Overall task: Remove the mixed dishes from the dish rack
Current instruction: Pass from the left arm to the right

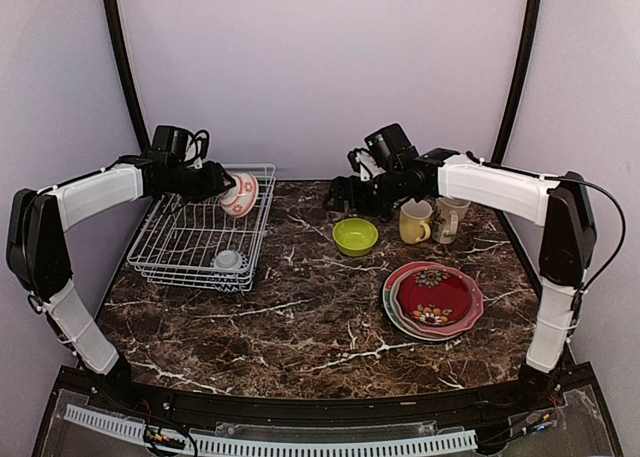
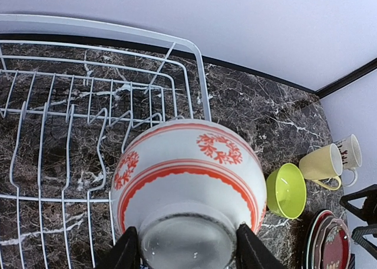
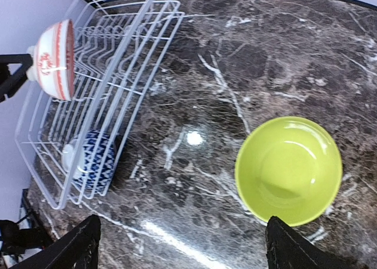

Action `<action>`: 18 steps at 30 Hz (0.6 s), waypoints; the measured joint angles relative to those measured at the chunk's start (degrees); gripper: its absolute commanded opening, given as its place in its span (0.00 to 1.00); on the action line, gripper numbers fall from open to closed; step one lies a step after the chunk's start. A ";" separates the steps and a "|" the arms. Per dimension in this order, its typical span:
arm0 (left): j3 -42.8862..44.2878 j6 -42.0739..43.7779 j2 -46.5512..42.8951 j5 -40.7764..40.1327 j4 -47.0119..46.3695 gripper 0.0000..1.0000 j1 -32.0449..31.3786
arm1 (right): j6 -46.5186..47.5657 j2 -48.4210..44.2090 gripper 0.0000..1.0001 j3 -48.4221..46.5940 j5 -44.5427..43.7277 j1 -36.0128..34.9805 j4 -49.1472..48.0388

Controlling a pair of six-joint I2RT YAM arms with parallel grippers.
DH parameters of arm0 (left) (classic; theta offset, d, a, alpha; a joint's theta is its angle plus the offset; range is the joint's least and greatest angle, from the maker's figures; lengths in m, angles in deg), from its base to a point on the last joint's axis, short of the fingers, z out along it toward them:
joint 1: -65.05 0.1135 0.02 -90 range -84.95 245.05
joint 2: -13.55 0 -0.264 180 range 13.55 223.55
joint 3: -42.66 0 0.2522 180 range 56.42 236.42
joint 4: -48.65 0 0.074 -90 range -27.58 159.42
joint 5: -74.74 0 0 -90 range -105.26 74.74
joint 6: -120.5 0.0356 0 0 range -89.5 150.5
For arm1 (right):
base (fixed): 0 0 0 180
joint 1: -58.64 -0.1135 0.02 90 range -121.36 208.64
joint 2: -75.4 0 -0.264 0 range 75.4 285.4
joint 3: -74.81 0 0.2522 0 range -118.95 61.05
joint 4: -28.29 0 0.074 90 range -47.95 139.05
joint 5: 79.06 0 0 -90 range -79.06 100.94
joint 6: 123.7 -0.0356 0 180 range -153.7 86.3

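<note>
Left tool [image 2: 187,245]: clenched on red-white bowl [image 2: 188,169], held above rack [image 1: 180,242].
Right tool [image 3: 185,245]: released, held near green bowl [image 3: 288,170].
Rack: surface's [image 1: 300,307] 9 o'clock.

Open: dark marble tabletop [image 1: 300,322] front, centre; white wire dish rack [image 1: 262,212] blocks left edge, red floral plates [image 1: 432,297] right edge.

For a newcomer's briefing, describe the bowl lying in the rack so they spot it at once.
Find the white wire rack on the left of the table. In its near right corner lies a bowl, foot up. Its blue-and-white pattern marks it out from the red-and-white bowl gripped in the left arm's jaws.
</note>
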 measured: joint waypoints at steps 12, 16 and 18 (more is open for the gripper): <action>-0.02 -1.70 -0.07 2.62 -0.17 0.24 -0.02 | -15.76 14.23 0.94 -5.55 19.34 -0.04 -27.58; -0.39 -2.95 -0.24 4.26 -0.63 0.23 -0.15 | -19.67 19.80 0.93 -9.38 24.13 -0.11 -34.80; -0.61 -3.76 -0.24 5.27 -1.22 0.22 -0.15 | -21.27 22.14 0.92 -11.28 26.56 -0.15 -38.12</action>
